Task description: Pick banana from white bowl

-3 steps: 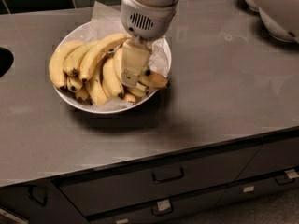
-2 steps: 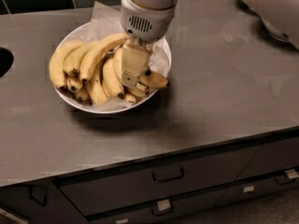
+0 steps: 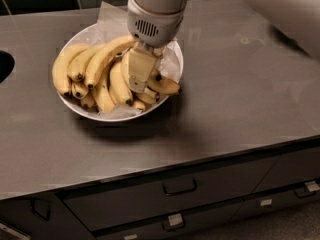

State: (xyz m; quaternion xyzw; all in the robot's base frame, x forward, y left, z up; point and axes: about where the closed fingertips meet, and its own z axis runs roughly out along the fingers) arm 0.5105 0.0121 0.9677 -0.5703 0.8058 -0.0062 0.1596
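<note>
Directly beneath the gripper (image 3: 142, 86) lies a heap of bananas (image 3: 100, 66). They are held in the white bowl (image 3: 116, 118), which is lined with crinkled paper (image 3: 107, 19) and stands on the grey counter (image 3: 240, 99). The gripper is held just above the fruit, hung straight down from the pale wrist housing (image 3: 150, 26) above it. It is partly open, but whether anything is held by it cannot be told, since its tip is lost against the yellow skins.

Most of the heap is spread to the left of the gripper as seen, with the curved backs turned upward. One banana (image 3: 165, 86) juts out just to the right of the gripper, its dark end reaching over the bowl's rim. Shorter fruit lies below the gripper.

The step in hand is judged to be the grasp itself. It would be done best if a single banana were taken, clamped across its thickness and near its middle, so that it is not tipped when raised. Because the neighbouring fruit lies close beneath the gripper, and some may be joined at the stem, a slow lift straight up is called for. That way anything dragged along can be noticed early. The paper lining should be kept out of the grasp, or the bowl may be shifted with it. The drawers (image 3: 180, 186) lie below and in front of the gripper, well apart from the bowl.
</note>
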